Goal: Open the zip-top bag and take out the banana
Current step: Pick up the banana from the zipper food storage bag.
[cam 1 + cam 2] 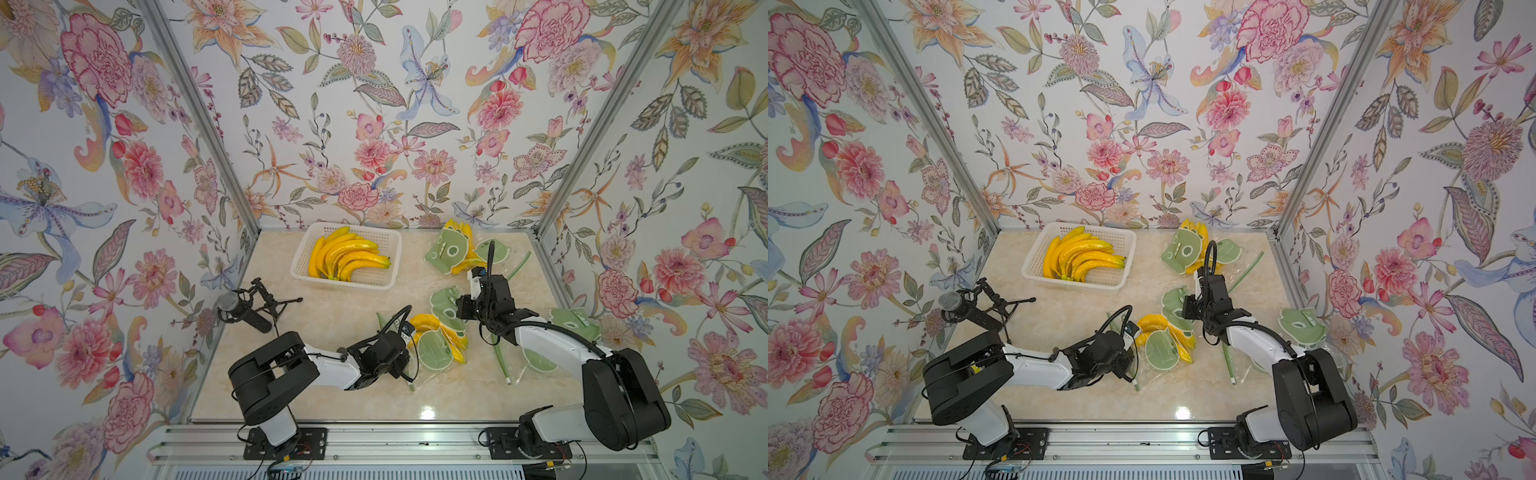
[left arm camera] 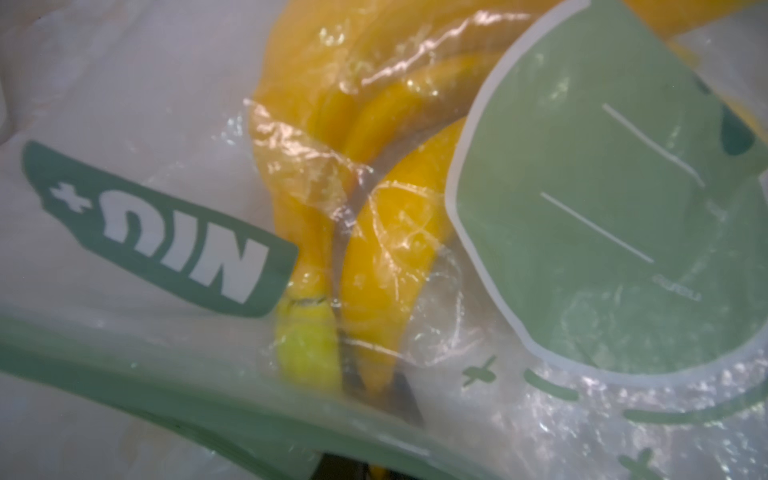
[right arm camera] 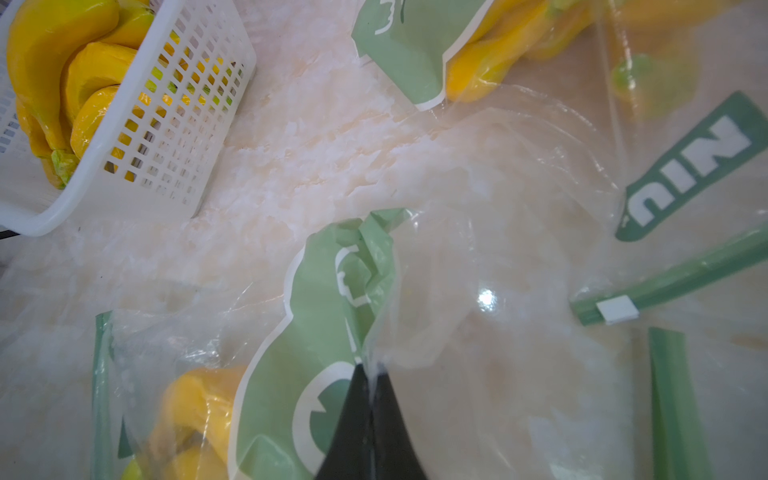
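Between the two arms, on the marble table (image 1: pixel 332 399), lies the zip-top bag (image 1: pixel 434 359) with a bunch of yellow bananas (image 1: pixel 424 322) inside it. The bag stretches from one arm to the other. Its green zip strip (image 2: pixel 166 382) is at the end by the left gripper (image 1: pixel 405 363) and runs sideways across the front of that gripper. The bananas lie just past the strip, deeper in the bag, with their stems pointing at it. So the left arm is the one nearer the mouth of the bag.

The left gripper is closed, down by the zip strip. Its fingertips show through the clear plastic, past the strip inside the bag, at the end of a banana.

The right gripper (image 3: pixel 368 370) is squeezed tight on a pinch of the bag's plastic. This is at the green printed part, on the side away from the zip.

I think the zip is already open. Now the bananas must be pulled out at the left end while the right gripper keeps the bag from sliding. The bananas would then come out toward the left arm.
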{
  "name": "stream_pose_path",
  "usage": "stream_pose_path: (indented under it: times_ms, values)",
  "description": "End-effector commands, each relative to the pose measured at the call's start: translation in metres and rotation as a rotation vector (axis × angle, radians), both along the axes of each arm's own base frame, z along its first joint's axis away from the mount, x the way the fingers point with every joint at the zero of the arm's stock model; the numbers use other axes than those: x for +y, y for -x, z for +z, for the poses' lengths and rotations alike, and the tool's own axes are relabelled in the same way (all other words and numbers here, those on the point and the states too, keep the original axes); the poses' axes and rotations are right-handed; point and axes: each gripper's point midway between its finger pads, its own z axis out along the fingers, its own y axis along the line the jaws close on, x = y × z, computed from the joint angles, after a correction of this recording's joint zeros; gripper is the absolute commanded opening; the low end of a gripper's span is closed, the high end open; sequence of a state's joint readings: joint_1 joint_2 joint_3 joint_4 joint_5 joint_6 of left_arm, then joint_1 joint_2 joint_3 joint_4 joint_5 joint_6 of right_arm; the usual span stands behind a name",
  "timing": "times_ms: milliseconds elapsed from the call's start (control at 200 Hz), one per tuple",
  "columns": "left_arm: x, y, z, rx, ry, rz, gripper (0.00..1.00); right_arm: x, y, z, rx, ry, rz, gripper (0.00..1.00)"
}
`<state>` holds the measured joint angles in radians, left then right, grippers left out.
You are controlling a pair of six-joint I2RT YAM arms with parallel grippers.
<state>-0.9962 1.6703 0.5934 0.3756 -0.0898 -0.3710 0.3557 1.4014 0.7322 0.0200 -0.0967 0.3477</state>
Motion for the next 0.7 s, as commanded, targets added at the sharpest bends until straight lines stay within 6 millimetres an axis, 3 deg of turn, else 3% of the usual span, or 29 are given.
stream_pose_path:
  times_ms: [0,210,275,555,696]
  values:
    - [0.022,-0.003,-0.012,0.000,-0.095,0.088,0.07,-0.002,0.003,0.004,-0.016,-0.006,-0.007,0.00]
    - [0.037,-0.003,0.006,-0.029,-0.062,0.155,0.05,-0.013,0.000,0.009,-0.035,0.011,-0.044,0.00]
    - [0.041,0.000,0.021,-0.042,-0.022,0.165,0.05,-0.017,-0.001,0.011,-0.040,0.013,-0.061,0.00]
    - [0.078,0.016,0.019,-0.029,-0.036,0.225,0.04,-0.034,-0.007,0.018,-0.058,0.022,-0.153,0.00]
    - [0.096,0.015,0.024,-0.044,-0.052,0.293,0.03,-0.039,-0.007,0.019,-0.063,0.025,-0.174,0.00]
